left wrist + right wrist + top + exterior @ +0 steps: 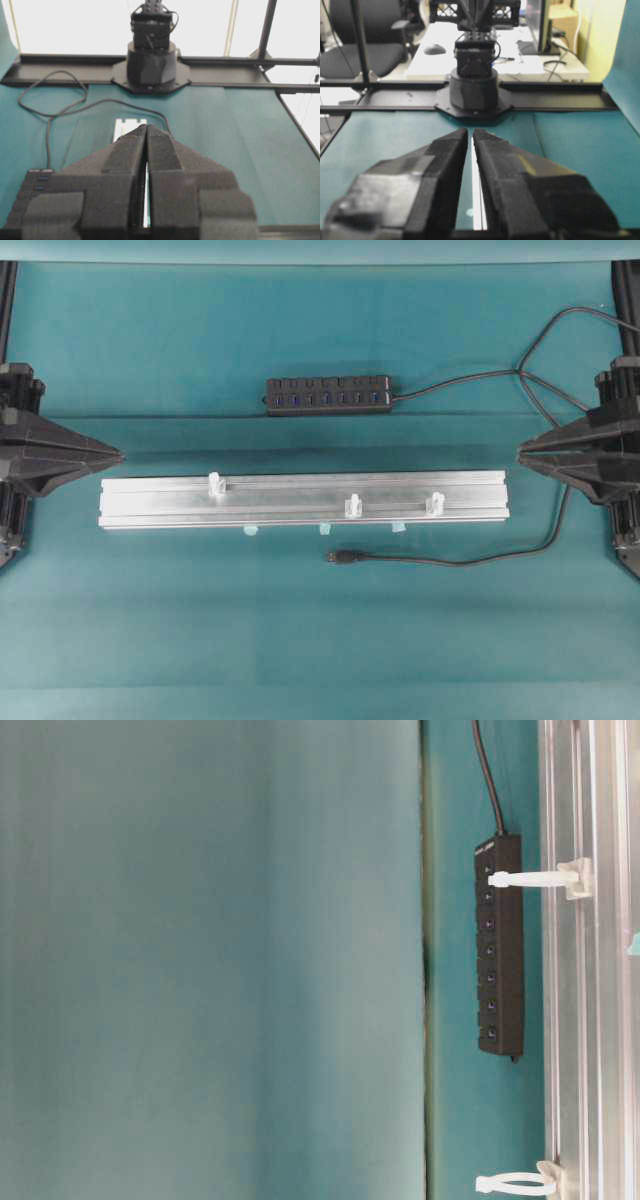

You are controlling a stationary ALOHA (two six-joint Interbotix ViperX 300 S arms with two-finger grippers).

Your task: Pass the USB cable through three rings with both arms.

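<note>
The USB cable (470,561) lies on the teal cloth in front of the silver rail (300,515), its plug (342,556) pointing left. Its cord curves right and up past my right arm. The three rings stand upright on the rail: one at the left (214,484), one at the middle (352,506), one at the right (435,503). Nothing runs through them. My left gripper (121,454) hangs shut and empty just off the rail's left end (147,127). At the rail's right end my right gripper (520,450) is also shut and holds nothing, with a thin slit between its fingers (470,131).
A black multi-port hub (328,395) lies behind the rail, and its thicker cord runs off to the right. Small pale blue tape tabs (250,530) sit along the rail's front edge. The table-level view shows the hub (500,945) and two rings (530,878).
</note>
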